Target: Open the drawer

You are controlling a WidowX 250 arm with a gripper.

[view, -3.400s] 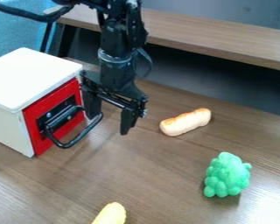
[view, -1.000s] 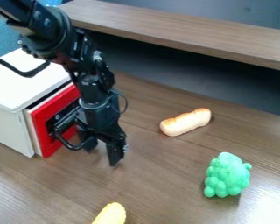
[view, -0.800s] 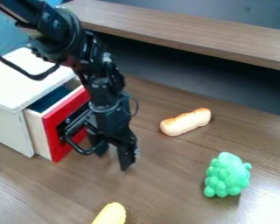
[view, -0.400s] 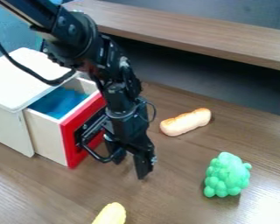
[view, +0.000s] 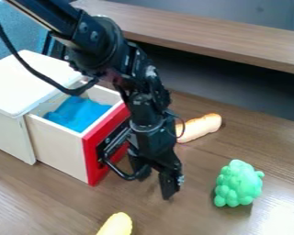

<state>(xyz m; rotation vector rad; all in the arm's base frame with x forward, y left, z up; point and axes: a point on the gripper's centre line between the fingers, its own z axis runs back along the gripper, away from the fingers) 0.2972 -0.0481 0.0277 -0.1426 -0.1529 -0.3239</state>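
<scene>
The drawer [view: 59,146] stands pulled well out of the white cabinet [view: 30,82] at the left of the view, its pale side wall in full sight and its red front [view: 93,158] facing the right side of the bench [view: 51,202]. Inside it lies something blue [view: 79,112], with the near rim running straight back to the cabinet's edge. The black hand [view: 154,187] hangs just outside that front, its fingers spread apart and pointing down, one of them by the curved end of the black handle [view: 117,171] (whether they touch, I cannot tell) and the other farther right, over open bench. A broad stretch of wood separates the hand from the green bumpy toy [view: 238,183] to the right; another lies between the front's lower corner and the yellow piece [view: 117,225], which the bottom edge of the view cuts off. The bread roll [view: 201,127] is closer on the upper right, its left end partly behind the arm's thin cable [view: 183,127].
</scene>
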